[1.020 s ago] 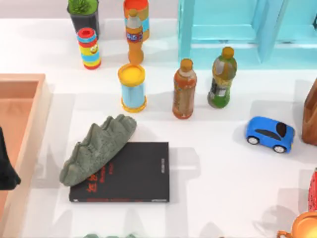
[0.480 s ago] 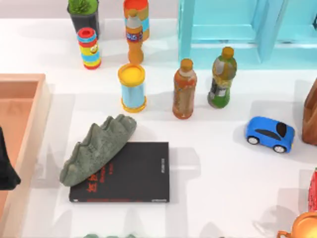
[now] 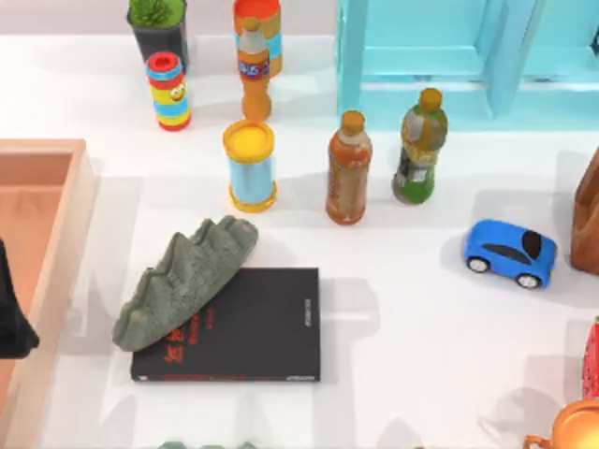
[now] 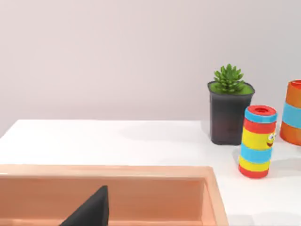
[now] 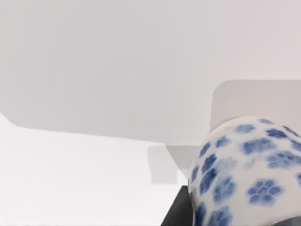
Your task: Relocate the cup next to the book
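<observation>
The cup sits close against the right hand, grip uncertain, awaiting carriage to the book

My white desk carries the black book near its front, with a grey-green ridged rock lying partly across the book's left corner. Behind them stand a yellow-topped blue canister, an orange bottle and a green bottle. A blue toy car sits to the right, a peach tray at the left edge.
</observation>
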You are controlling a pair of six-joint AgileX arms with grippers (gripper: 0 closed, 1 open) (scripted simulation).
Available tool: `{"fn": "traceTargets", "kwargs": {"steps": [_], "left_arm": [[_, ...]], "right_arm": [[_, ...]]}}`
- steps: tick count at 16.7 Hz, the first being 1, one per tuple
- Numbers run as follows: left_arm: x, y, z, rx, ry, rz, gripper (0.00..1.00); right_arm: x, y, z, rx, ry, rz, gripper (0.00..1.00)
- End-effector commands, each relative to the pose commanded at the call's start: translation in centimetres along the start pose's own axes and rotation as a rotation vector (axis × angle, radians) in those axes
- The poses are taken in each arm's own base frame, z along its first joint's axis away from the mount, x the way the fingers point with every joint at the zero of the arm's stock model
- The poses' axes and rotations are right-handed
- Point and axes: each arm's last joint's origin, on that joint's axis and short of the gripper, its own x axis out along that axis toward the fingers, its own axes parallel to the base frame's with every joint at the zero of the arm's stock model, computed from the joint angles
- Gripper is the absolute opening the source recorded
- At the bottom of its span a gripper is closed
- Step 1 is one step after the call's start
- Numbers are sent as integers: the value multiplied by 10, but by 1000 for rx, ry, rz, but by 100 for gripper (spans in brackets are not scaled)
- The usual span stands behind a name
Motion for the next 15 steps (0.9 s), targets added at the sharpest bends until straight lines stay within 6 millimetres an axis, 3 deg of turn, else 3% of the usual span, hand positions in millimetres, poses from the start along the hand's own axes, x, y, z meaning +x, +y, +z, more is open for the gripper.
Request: {"fn": "traceTargets", "kwargs": {"steps": [7, 15], "left_arm": [[0, 0, 0, 0, 0, 0, 100], [0, 0, 0, 0, 0, 0, 100]], "right_arm": [[-2, -1, 0, -1, 2, -3, 0], [-50, 0, 0, -1, 1, -2, 0]]}}
